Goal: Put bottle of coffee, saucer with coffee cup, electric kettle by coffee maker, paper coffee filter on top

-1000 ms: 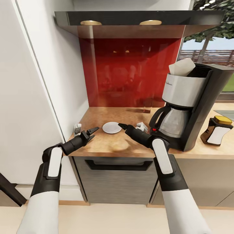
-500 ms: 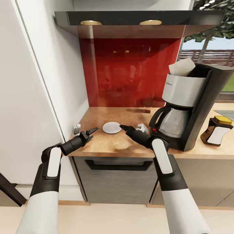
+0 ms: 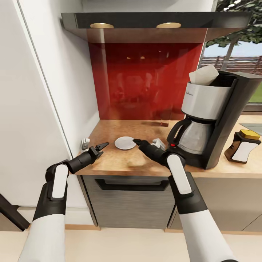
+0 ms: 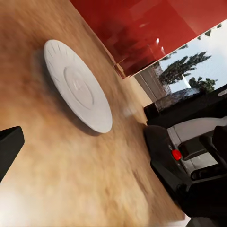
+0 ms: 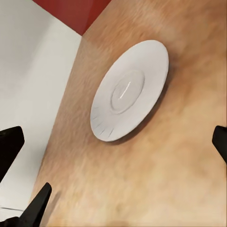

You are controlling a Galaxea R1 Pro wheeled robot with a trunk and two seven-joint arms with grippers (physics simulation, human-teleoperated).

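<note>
Flanking the saucer (image 3: 125, 142), both grippers hover spread and empty: left gripper (image 3: 100, 147) beside it, right gripper (image 3: 137, 141) at its rim.

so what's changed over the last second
The right gripper has edged slightly left along the wooden countertop, beside the round white saucer; the left gripper shifted slightly left, away from it. Both are empty. Saucer, black-and-silver coffee maker and coffee bottle stayed put.

Both arms extended forward, forearms converging. Left gripper (image 3: 100, 147) with fingers parted, nothing between the tips. Right gripper (image 3: 136, 141) with fingers spread wide, tips apart, gap between them unoccupied.
</note>
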